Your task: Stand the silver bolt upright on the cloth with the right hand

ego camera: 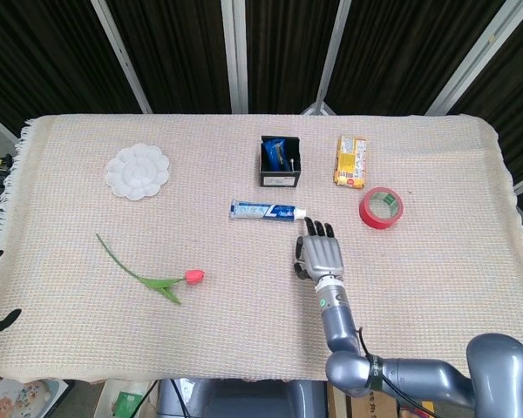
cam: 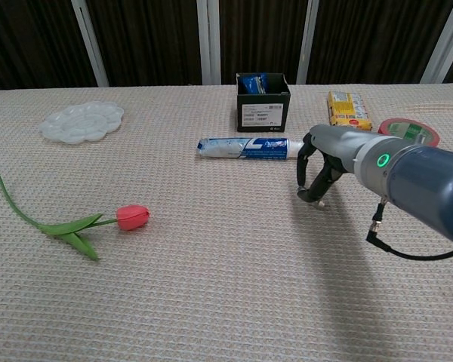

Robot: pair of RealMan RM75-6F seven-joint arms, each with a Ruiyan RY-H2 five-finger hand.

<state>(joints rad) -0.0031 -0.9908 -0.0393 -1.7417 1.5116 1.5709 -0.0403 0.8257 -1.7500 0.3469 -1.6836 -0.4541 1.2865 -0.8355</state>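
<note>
My right hand (cam: pixel 321 170) hangs palm down over the middle right of the cloth (cam: pixel 211 264), just right of the toothpaste tube's cap. Its fingers curl downward and pinch a small silver bolt (cam: pixel 319 201), whose lower end shows under the fingertips, close to or touching the cloth. In the head view the back of the right hand (ego camera: pixel 319 255) hides the bolt completely. Only the head view shows my left hand, its black fingertips at the left edge.
A toothpaste tube (ego camera: pixel 268 211) lies left of the hand. Behind stand a black box (ego camera: pixel 280 162) with blue packets, a yellow packet (ego camera: pixel 351 161) and a red tape roll (ego camera: pixel 381 208). A white palette (ego camera: pixel 137 171) and a tulip (ego camera: pixel 157 277) lie to the left.
</note>
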